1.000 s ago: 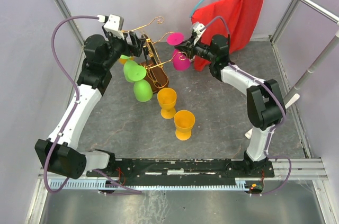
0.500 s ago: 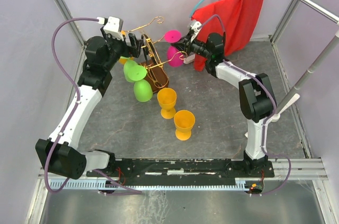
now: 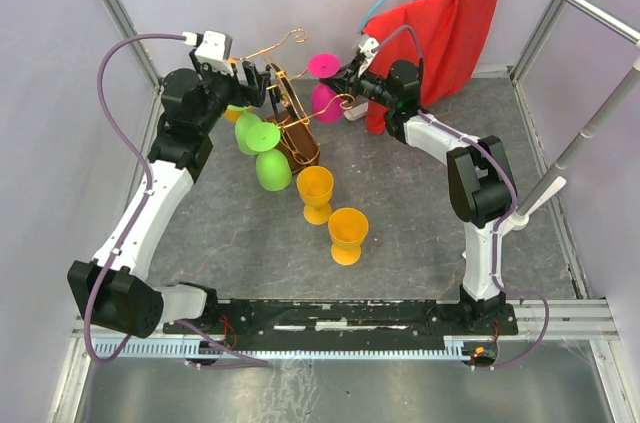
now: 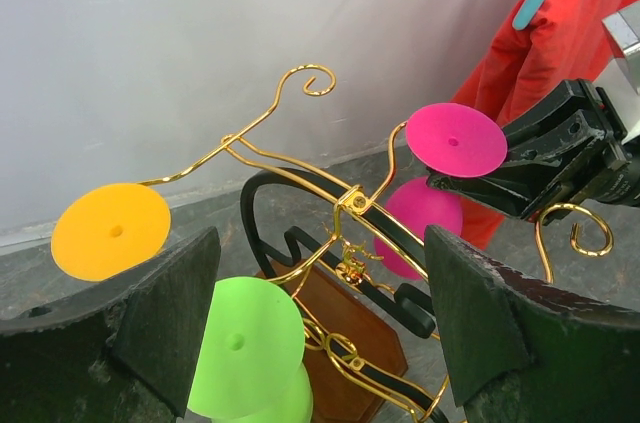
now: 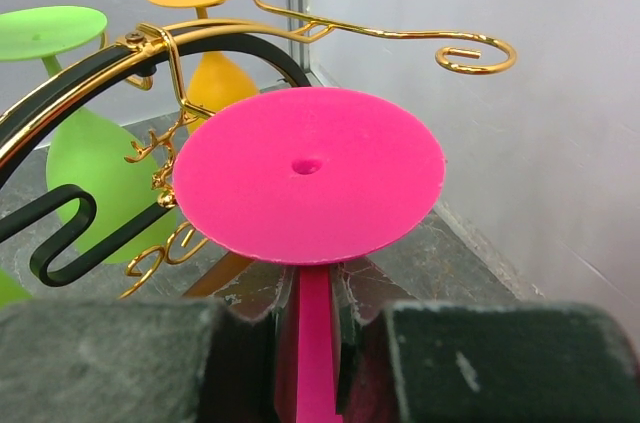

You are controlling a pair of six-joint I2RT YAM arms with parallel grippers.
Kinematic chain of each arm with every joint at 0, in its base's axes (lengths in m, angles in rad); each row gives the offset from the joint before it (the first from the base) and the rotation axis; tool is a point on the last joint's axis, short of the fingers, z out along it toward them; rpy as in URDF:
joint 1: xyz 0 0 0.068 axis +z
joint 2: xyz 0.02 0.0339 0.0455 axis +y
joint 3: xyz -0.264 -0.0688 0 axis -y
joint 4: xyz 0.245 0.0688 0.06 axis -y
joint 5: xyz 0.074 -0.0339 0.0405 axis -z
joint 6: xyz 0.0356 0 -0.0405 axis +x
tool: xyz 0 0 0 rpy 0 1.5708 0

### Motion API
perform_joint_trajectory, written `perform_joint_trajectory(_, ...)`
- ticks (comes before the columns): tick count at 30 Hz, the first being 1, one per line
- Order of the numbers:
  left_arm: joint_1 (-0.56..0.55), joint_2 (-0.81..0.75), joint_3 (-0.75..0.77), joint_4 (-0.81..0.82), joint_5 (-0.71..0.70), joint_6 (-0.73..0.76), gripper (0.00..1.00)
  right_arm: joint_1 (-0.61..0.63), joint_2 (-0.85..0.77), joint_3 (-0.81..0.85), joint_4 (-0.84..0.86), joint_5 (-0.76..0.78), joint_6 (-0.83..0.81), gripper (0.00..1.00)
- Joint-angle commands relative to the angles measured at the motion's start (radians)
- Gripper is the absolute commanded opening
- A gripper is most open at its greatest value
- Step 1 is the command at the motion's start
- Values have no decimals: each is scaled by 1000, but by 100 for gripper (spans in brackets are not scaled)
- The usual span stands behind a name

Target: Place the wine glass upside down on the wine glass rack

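The bright pink plastic wine glass (image 5: 308,173) is upside down, foot on top, stem straight up and down, right beside a curly arm of the thin gold wire rack (image 4: 352,203). The right gripper (image 5: 312,333) squeezes its stem. The left gripper (image 4: 320,313) gapes wide, holding nothing.

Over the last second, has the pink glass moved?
Yes. The pink wine glass, gripped by the right end effector, has shifted left in the top view, away from the red cloth and toward the wine glass rack.

Grey table (image 3: 420,213): wine glass rack (image 3: 299,150), two orange glasses (image 3: 315,191) (image 3: 347,233) standing
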Motion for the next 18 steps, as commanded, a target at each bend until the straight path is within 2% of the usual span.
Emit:
perform_joint_trajectory(1, 7, -21, -12, 56, -21, 28, 89, 5, -39, -10, 54, 47, -47, 1)
perform_joint_trajectory(8, 7, -40, -23, 45, -30, 32, 89, -44, -124, -130, 60, 97, -57, 1)
perform_joint_trajectory(18, 7, -42, -31, 42, -33, 29, 89, -53, -173, -153, 22, 129, -71, 1)
